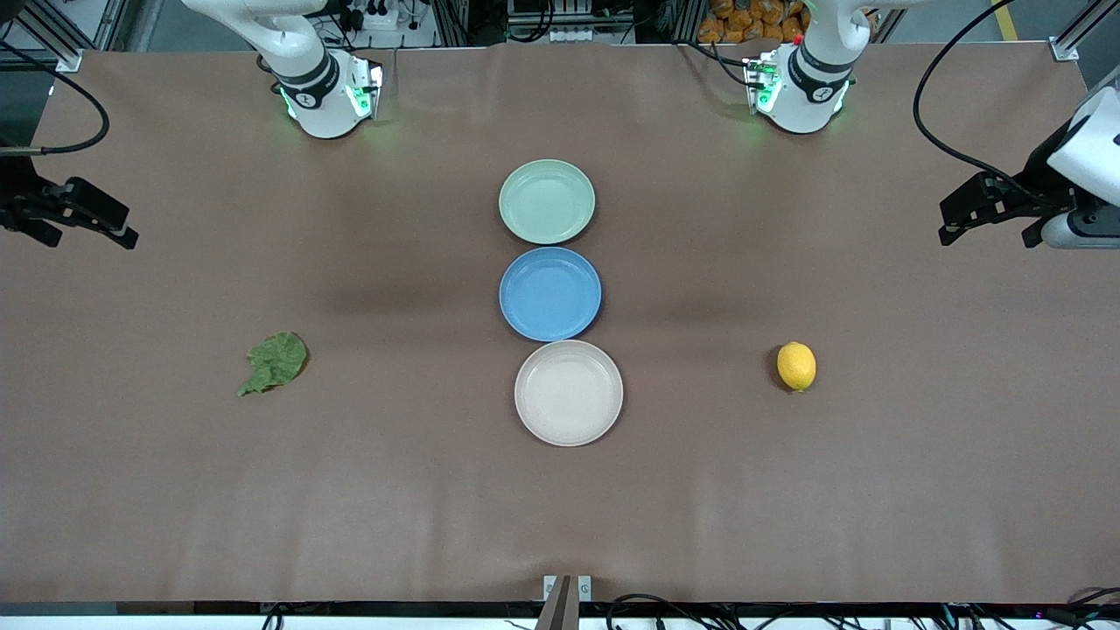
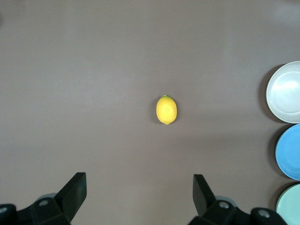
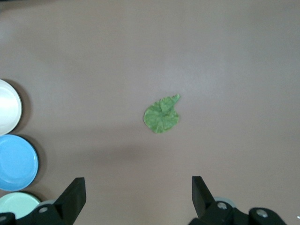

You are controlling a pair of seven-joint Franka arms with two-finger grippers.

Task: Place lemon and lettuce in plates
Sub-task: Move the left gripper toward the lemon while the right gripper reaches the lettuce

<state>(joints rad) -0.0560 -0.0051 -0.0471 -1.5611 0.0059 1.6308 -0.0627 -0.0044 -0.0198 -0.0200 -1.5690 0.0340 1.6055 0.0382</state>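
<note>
The lemon (image 1: 796,366) lies toward the left arm's table edge, long axis apparently in line with the left gripper (image 2: 139,193), spread above. The lettuce (image 1: 275,361) lies toward the right arm's edge, under the spread right gripper (image 3: 138,196).

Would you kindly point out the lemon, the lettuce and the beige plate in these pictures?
lemon (image 1: 796,366), front view, middle of the fruit.
lettuce (image 1: 278,360), front view, middle of the leaf blade.
beige plate (image 1: 569,393), front view, bare middle of its dish.
</note>
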